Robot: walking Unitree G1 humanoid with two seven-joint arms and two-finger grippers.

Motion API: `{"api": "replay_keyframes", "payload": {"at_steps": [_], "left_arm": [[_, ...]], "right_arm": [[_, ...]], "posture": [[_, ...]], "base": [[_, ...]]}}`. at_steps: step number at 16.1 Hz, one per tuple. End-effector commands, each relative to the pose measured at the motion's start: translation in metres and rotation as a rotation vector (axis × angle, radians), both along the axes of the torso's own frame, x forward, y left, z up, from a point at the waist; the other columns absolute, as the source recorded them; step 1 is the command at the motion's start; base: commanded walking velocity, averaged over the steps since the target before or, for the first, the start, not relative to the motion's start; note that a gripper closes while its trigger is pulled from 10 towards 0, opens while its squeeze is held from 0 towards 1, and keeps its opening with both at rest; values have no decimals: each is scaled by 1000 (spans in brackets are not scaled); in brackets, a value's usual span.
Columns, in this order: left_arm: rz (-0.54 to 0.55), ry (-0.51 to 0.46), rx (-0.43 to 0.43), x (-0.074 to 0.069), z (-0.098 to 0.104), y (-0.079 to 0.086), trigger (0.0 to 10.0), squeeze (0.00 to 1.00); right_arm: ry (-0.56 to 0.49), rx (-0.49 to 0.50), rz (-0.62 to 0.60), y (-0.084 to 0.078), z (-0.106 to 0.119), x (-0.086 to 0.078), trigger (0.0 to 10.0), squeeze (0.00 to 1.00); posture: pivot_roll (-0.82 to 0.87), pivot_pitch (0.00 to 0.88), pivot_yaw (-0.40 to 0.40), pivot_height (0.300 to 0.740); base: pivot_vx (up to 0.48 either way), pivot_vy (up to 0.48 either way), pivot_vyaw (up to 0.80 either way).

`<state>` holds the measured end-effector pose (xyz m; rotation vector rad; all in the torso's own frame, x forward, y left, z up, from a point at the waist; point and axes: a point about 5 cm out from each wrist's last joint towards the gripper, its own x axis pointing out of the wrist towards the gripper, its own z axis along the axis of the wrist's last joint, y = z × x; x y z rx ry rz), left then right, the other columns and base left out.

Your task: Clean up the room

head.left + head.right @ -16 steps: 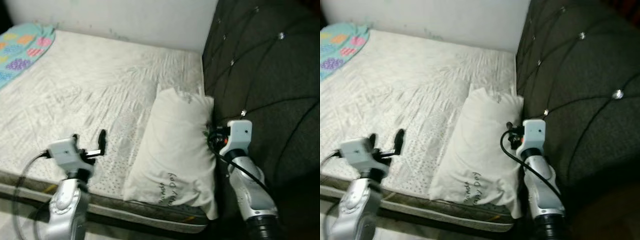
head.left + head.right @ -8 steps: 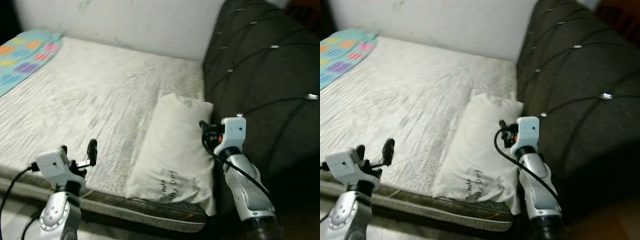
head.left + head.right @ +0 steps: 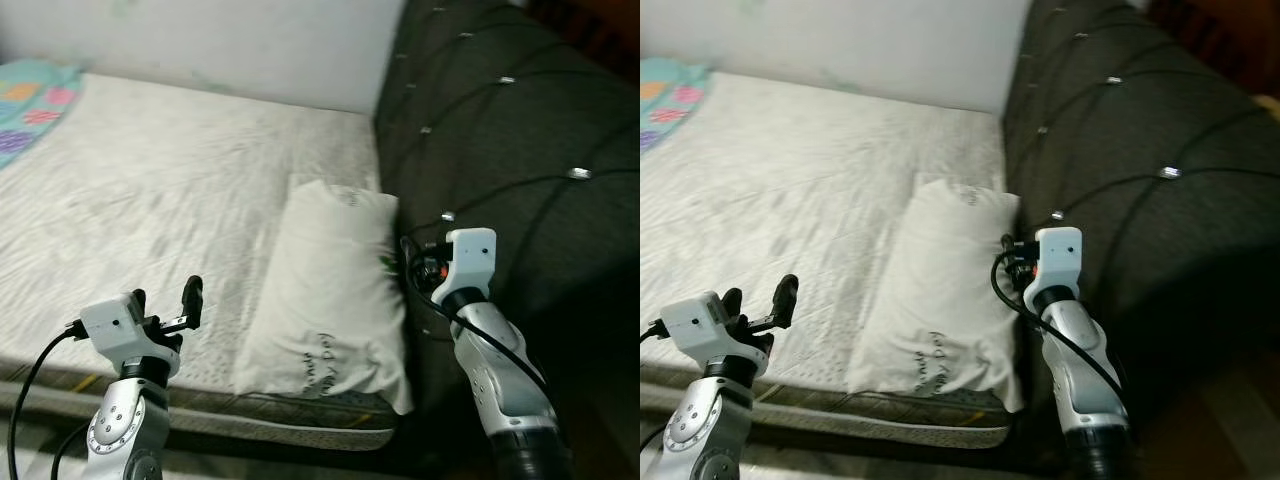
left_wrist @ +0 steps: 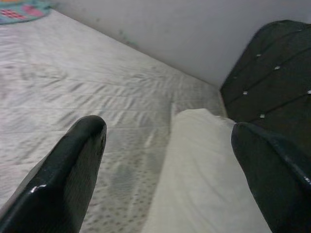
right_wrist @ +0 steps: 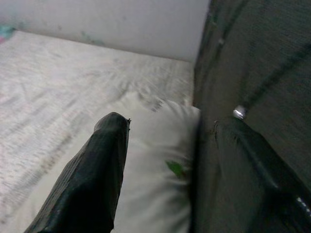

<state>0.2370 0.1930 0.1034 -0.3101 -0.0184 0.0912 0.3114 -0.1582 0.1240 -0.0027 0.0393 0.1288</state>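
left gripper [image 3: 163, 300] raised, fingers apart, right gripper [image 5: 170, 160] raised, fingers apart

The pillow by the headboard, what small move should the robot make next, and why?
Probably ease the right gripper forward to close on the white pillow. Its fingers are open at the pillow's edge, one over the pillow and one against the dark tufted headboard, holding nothing. The left gripper hovers open over the mattress.

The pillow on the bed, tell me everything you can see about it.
The pillow is white, soft-looking fabric, creased, with dark script writing near its lower end and a small green mark on its side. It lies flat and lengthwise on the mattress, against the dark tufted headboard. The right gripper hovers open at its headboard side.
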Motion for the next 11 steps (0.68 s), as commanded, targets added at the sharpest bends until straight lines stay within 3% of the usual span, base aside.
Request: {"api": "replay_keyframes", "payload": {"at_steps": [1, 11], "left_arm": [[5, 3, -3, 1, 2, 0, 10000, 0], [-19, 8, -5, 5, 2, -3, 10000, 0]], "right_arm": [[-2, -12, 11, -1, 3, -1, 10000, 0], [1, -37, 24, -2, 5, 5, 10000, 0]], "posture": [[9, 0, -110, 740], [12, 0, -110, 740]], "base": [[0, 0, 0], [0, 25, 0]]}}
